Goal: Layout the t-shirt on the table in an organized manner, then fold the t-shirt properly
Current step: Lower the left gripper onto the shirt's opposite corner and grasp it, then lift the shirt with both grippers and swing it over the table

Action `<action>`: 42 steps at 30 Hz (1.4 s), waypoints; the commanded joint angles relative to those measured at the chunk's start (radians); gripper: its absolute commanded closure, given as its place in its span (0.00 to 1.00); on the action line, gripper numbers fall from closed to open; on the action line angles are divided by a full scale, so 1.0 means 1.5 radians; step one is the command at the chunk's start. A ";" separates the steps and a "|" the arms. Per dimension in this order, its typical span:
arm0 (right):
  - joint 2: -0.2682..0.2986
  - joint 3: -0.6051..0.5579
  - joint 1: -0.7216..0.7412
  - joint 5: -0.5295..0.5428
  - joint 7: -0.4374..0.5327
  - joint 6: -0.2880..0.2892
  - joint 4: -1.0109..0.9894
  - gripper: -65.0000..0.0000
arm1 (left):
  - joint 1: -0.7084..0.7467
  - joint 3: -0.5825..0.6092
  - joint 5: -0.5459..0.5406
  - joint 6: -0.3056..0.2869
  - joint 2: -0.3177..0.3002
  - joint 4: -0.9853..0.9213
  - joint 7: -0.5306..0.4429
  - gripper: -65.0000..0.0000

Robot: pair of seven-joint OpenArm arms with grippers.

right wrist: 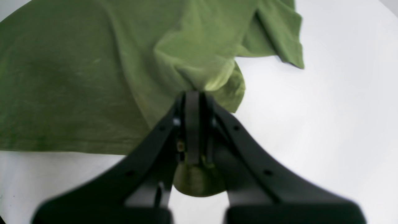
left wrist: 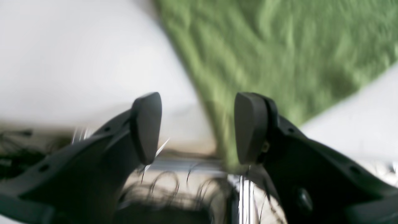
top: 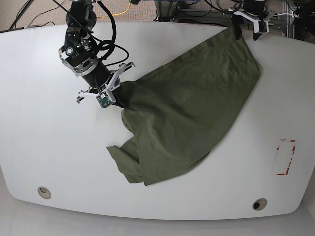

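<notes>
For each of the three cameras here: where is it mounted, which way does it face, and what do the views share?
Left wrist: rides behind the open left pincer, facing the t-shirt edge; blurred.
Right wrist: rides behind the right pincer, shut on the t-shirt, facing along the table.
Base: overhead, looking down on the table; both arms show, the right pincer at image left, the left pincer at top right.
Shared: all show the t-shirt.

The base view looks straight down on the whole table (top: 39, 147), while both wrist views sit close behind their end effectors, sharing the t-shirt (top: 187, 113).
</notes>
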 commanded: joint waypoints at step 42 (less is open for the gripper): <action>0.002 0.005 0.058 0.007 0.016 -0.006 -0.009 1.00 | -0.113 0.027 -0.011 -0.150 -0.047 0.134 0.229 1.00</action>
